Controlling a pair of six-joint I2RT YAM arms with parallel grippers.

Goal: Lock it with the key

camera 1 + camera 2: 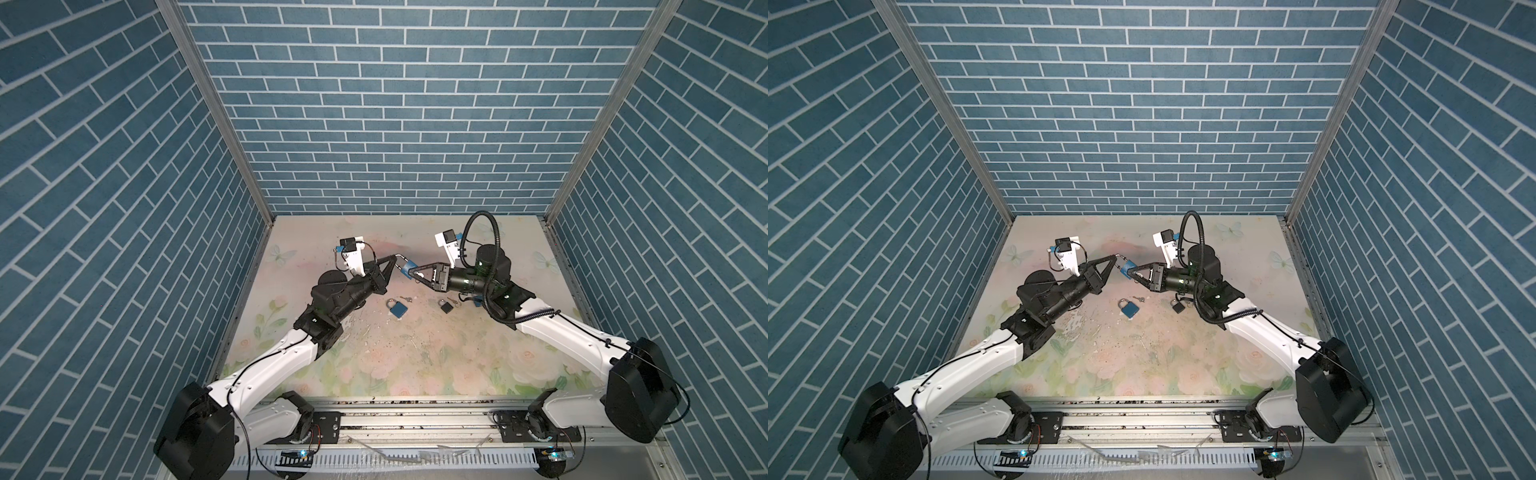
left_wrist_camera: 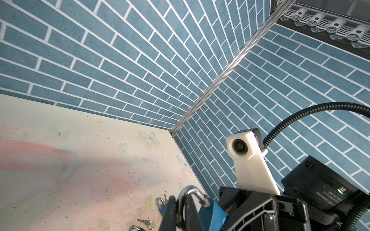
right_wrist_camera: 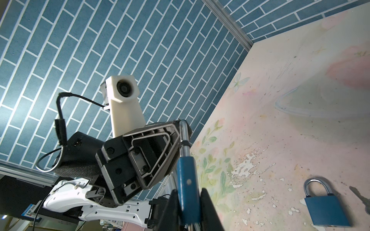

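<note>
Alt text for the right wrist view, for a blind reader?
The right hand grips a blue padlock by its body; the left hand pinches its shackle. A second blue padlock lies on the table, beside a key.

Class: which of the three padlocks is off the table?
The blue padlock clamped between the left gripper and right gripper; the other blue padlock and the black padlock lie on the table.
</note>
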